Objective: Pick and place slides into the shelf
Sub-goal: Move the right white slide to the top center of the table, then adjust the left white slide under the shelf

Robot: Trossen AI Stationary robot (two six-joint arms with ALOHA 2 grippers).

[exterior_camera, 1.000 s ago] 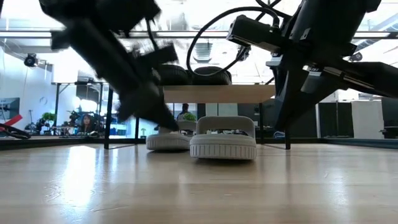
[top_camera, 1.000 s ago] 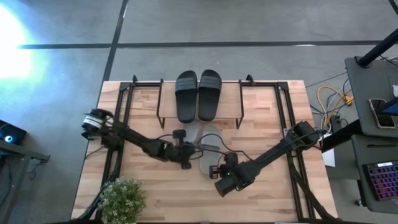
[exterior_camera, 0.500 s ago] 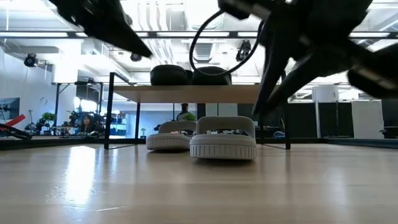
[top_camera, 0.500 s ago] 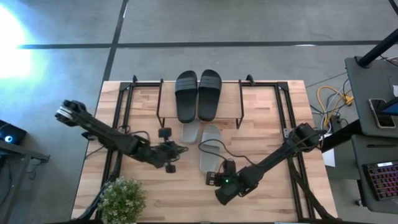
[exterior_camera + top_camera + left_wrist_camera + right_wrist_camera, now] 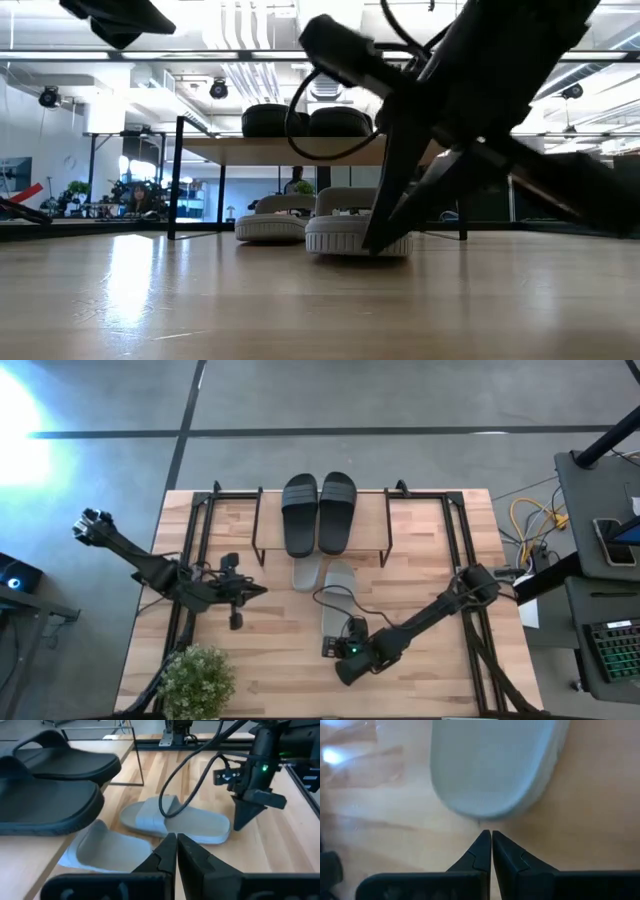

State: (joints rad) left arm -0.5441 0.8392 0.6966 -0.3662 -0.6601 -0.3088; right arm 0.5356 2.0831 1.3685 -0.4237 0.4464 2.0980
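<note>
High view: two black slides (image 5: 318, 512) lie side by side on the shelf (image 5: 370, 510); two pale slides sit on the table (image 5: 420, 670) below it, the left one (image 5: 306, 573) partly under the shelf's front edge, the right one (image 5: 338, 598) standing further out; every slide's long axis runs from the shelf toward the table's front edge. The right gripper (image 5: 333, 649) hangs just beyond the heel of the outer pale slide, so that slide lies straight ahead of its fingers, toward the shelf; the left gripper (image 5: 236, 591) is off to the left, well apart from both pale slides; the right arm is clearly the nearer.

Low view: black pair on the shelf top, pale pair on the table beneath and in front; a dark arm, probably the right one, crosses before the nearer pale slide.

Left wrist view: fingers pressed together, holding nothing; both pale slides ahead, the right gripper pointing down beside the outer one.

Right wrist view: fingers together and empty, tips just short of the rounded heel, not touching it.

No brand, label or writing can be read on any slide.
</note>
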